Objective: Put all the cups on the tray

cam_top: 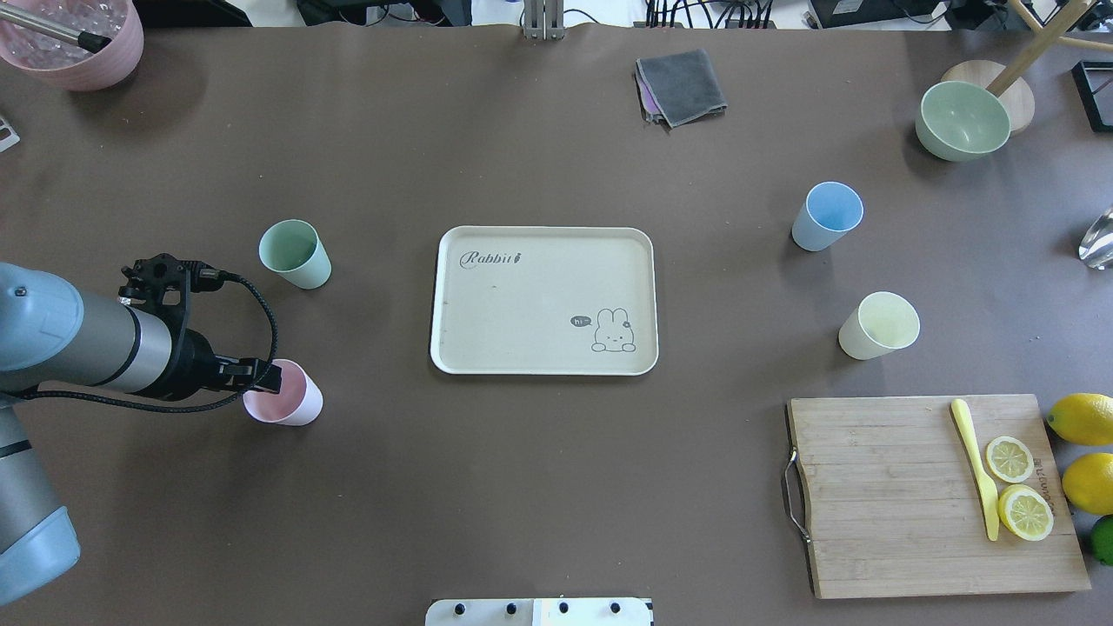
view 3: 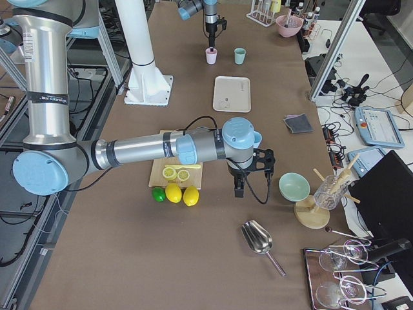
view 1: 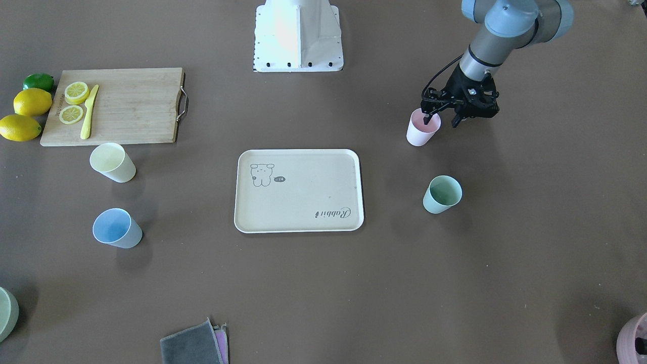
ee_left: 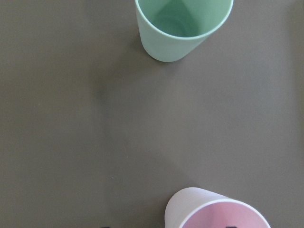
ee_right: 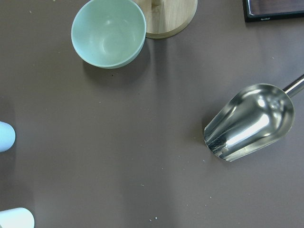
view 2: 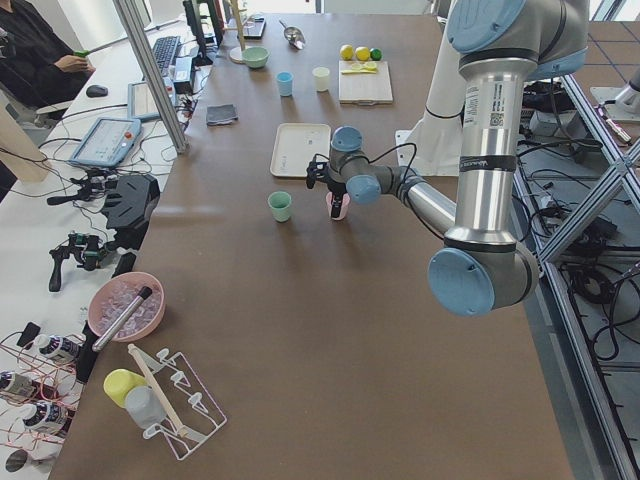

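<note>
The left arm reaches out low, its wrist turned down over the pink cup (view 1: 418, 136). The left claw (view 1: 443, 121) is spread and straddles the cup's wall, one finger inside the rim and one outside. The cup stands on the desk (view 1: 323, 283), well apart from the tray (view 1: 303, 194). The right claw (view 3: 248, 175) is spread wide.

Tray (cam_top: 539, 300) w/ "Rabbit" script, "hi" bubble by cartoon rabbit (cam_top: 614, 330); cutting board (cam_top: 878, 496) print illegible.
</note>
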Controlling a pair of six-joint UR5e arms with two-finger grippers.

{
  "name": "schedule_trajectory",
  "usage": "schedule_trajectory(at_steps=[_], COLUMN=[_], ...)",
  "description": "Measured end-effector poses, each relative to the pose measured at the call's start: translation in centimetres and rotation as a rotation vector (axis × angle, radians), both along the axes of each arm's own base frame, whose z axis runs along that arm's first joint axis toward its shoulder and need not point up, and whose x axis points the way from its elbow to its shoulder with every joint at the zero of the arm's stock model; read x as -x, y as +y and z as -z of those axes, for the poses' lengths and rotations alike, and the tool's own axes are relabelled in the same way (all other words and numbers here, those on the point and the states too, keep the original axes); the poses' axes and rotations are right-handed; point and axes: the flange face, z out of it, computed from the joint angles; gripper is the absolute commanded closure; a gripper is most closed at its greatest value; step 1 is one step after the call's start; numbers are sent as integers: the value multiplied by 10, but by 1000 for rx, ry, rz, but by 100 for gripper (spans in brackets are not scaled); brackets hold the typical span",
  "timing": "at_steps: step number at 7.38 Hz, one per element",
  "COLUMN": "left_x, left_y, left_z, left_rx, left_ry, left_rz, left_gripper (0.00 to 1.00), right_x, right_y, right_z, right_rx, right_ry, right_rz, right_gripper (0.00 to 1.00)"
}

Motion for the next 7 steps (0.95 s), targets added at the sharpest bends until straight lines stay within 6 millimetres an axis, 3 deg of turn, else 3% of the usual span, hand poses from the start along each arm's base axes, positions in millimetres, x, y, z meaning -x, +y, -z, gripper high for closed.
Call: schedule_trajectory(at_steps=[1,2,5,7], left_x=[-4,-6,-6,8], left_y=[3,5,4,-15], left_z=[-1,-1,2,25], left_rx=[0,-2,-4,1], left_ry=[0,1,9,42], left_rz=[-9,-16,-15,14], left_gripper=[90,100,100,100], right_x=[16,39,96,124], right_y=[-8,-16,-32,-36], right_z=[18,34,67,77], right_rx=[10,27,50,65], right_ry=[-9,-17,-21,-13], right_rz=[-7,-8,16,28], right_gripper=[0,0,0,0])
